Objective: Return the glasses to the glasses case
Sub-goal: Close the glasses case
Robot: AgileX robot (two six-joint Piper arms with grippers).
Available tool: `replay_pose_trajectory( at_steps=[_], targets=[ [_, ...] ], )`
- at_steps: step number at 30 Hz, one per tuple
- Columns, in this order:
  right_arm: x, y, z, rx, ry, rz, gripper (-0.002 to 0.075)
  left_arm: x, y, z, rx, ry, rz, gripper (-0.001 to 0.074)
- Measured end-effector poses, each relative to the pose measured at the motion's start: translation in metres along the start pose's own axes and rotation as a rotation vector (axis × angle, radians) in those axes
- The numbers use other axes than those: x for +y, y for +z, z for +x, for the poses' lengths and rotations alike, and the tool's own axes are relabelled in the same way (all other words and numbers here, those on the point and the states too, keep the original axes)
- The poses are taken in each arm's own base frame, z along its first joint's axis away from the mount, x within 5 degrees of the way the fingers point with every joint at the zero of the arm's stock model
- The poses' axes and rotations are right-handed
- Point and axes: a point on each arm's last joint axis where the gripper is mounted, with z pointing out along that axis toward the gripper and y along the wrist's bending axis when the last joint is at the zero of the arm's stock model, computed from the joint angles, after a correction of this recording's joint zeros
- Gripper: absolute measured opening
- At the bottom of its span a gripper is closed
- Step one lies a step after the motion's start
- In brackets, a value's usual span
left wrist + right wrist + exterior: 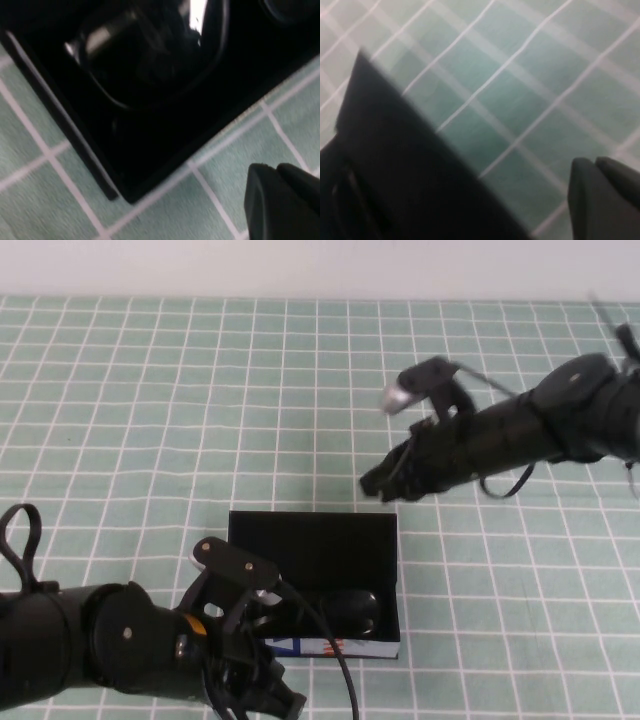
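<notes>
The open glasses case [320, 580] lies on the green checked tabletop [150, 390] with its lid flat behind it, and the glasses [345, 612] lie inside its near compartment, a dark lens [150, 55] showing in the left wrist view. The left hand [285, 700] hangs at the case's near left corner, its fingers [280, 200] closed together and empty. The right hand [375, 485] hovers just beyond the lid's far right corner, closed and empty too.

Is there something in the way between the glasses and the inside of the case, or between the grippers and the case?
Nothing visible. The glasses already lie inside the open glasses case. The left gripper is beside its near edge; the right gripper hovers behind it.
</notes>
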Motion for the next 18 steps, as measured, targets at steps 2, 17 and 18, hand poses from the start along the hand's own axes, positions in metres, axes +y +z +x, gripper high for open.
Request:
replay_pose_trajectory(
  at_steps=[2, 17, 18],
  targets=[
    [0.003, 0.009, 0.005, 0.025, -0.012, -0.033, -0.0011, 0.001, 0.000, -0.001, -0.013, 0.000, -0.006, -0.0004],
    [0.047, 0.017, -0.010, 0.070, -0.259, -0.340, -0.0011, 0.002, 0.000, -0.005, -0.055, -0.001, -0.026, -0.0004],
    [0.049, 0.016, -0.012, 0.071, -0.267, -0.354, -0.0011, 0.002, 0.000, -0.005, -0.056, -0.003, -0.027, -0.0004]
  ],
)
